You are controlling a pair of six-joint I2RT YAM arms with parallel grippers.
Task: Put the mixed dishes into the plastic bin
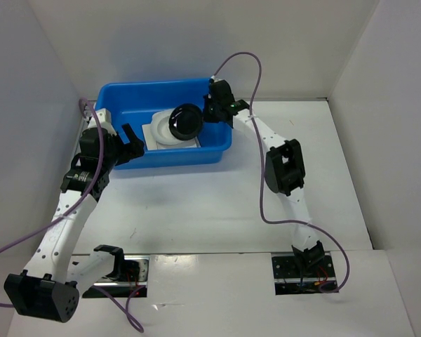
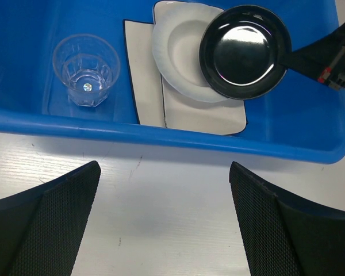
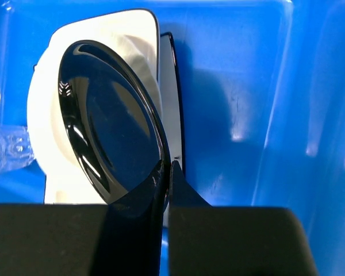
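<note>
Mixed dishes are almost all inside the plastic bin (image 2: 161, 141). The small clear cup (image 2: 86, 69) stands upright near the bin's left end. At the middle of the bin floor the round white bowl (image 2: 178, 54) sits on the pale plate (image 2: 201, 112), which lies over the square dark-rimmed plate (image 2: 141, 86).

The black saucer (image 2: 244, 50) is the one dish not set down. The right hand (image 3: 167, 201) is closed on its rim and holds it tilted steeply, inside the bin's walls and over the bowl. Whether its lower edge touches the bowl cannot be told.

The left hand (image 2: 167, 218) is spread fully wide and grips nothing. It hovers above the surface (image 1: 196, 203), just outside the bin's near wall.

Likely risks:
- The grip is a thin pinch at one edge of a glossy dish, so the saucer could pivot or slip out.
- Let go while tilted, the saucer would probably strike the bowl edge-first, then slide off toward the bin's right side or come to rest leaning.
- Lowering without levelling may jam the rim against the bowl and shift the stack.
- The right hand works close to the bin's right wall; a swing there could shove the bin.
- The open left hand could nudge the near wall.
</note>
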